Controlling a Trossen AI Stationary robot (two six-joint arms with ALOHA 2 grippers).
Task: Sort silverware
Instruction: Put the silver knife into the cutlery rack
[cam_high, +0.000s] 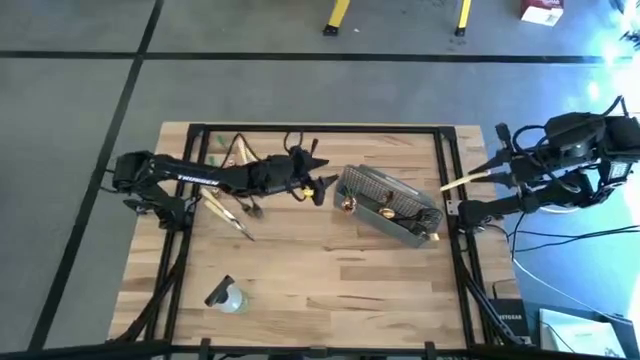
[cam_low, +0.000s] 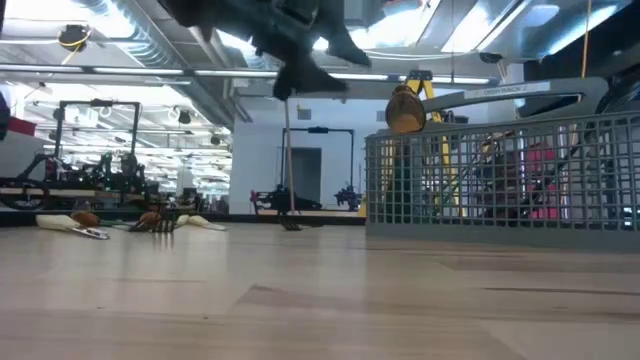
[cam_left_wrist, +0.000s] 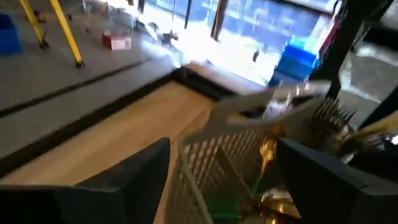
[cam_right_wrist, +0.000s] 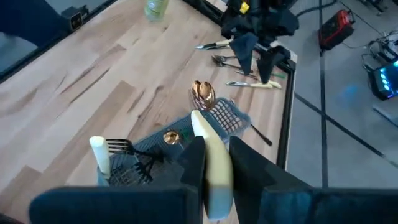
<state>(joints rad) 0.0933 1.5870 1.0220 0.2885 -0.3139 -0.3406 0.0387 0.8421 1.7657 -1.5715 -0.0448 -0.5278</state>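
You saw the right pincer (cam_right_wrist: 216, 163) pinching 1 pale tan utensil handle (cam_right_wrist: 211, 162) beyond the table edge; left pincer (cam_high: 322, 187) spread beside the grey wire-mesh basket (cam_high: 392, 205).

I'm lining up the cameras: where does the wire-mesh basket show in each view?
High view: wire-mesh basket right of centre on the table.
Low view: right side, close to the camera.
Left wrist view: lower middle.
Right wrist view: bottom centre.
Shared landmark: the gold spoon standing in it.
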